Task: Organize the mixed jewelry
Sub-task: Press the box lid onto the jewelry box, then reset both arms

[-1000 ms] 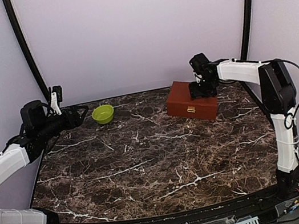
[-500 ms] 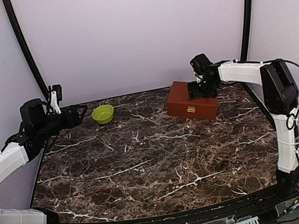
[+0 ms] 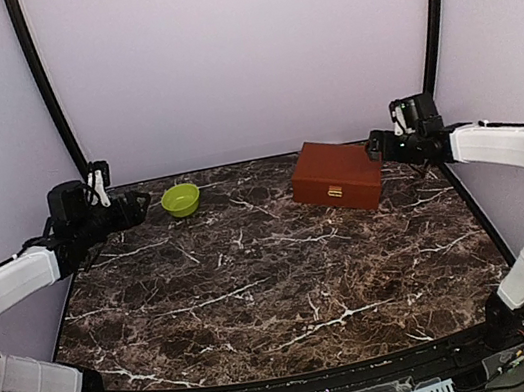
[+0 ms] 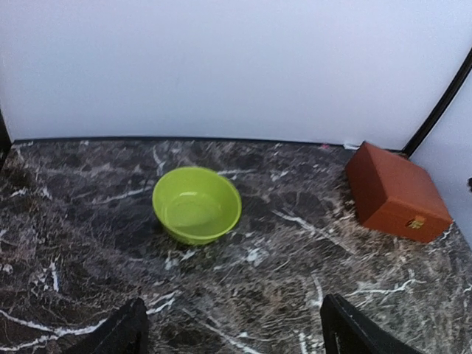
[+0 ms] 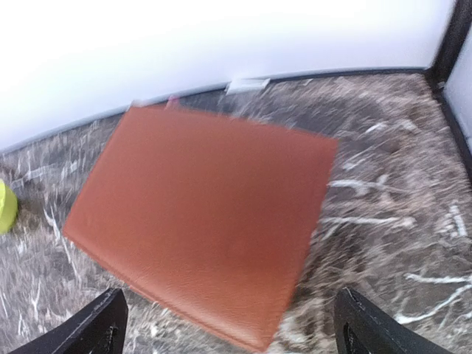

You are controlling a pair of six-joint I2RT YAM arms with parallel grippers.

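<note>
No jewelry shows in any view. A closed reddish-brown box [image 3: 337, 175] with a gold clasp sits at the back right of the table. A lime-green bowl [image 3: 181, 200] sits at the back left; in the left wrist view the bowl [image 4: 196, 204] looks empty. My left gripper [image 3: 139, 210] is open, just left of the bowl, with its fingers spread wide [image 4: 232, 339]. My right gripper [image 3: 381, 146] is open and empty by the box's right rear edge. In the right wrist view the box lid [image 5: 203, 221] lies ahead of the gripper [image 5: 228, 332].
The dark marble table [image 3: 276, 275] has a black rim. Black frame posts [image 3: 43, 82] stand at the back corners against the white wall. The box also shows at the right in the left wrist view [image 4: 397, 193]. The bowl's edge shows at the far left of the right wrist view [image 5: 4, 206].
My right gripper has drawn back to the right, off the box top to its right rear edge. My left arm has sunk slightly, still beside the bowl.
</note>
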